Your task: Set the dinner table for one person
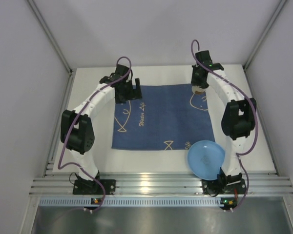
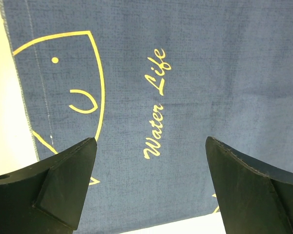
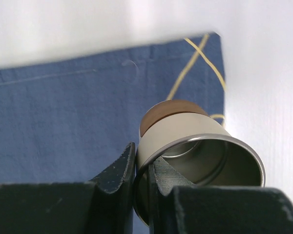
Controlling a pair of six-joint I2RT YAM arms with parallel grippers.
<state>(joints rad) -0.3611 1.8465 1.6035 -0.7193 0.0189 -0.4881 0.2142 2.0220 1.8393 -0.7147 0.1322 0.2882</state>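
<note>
The white dinner table carries a dark blue fish-patterned cloth mat. My right gripper is shut on the rim of a beige cup with a steel inside and brown base, one finger inside and one outside, over the mat's far right corner. I cannot tell whether the cup rests on the mat. My left gripper is open and empty over the mat's far left part; its fingers straddle the "Water Life" lettering. A light blue plate lies at the mat's near right corner.
Grey walls enclose the table on the left, right and back. Metal rails run along the near edge by the arm bases. The right arm's elbow hangs above the table's right side, near the plate.
</note>
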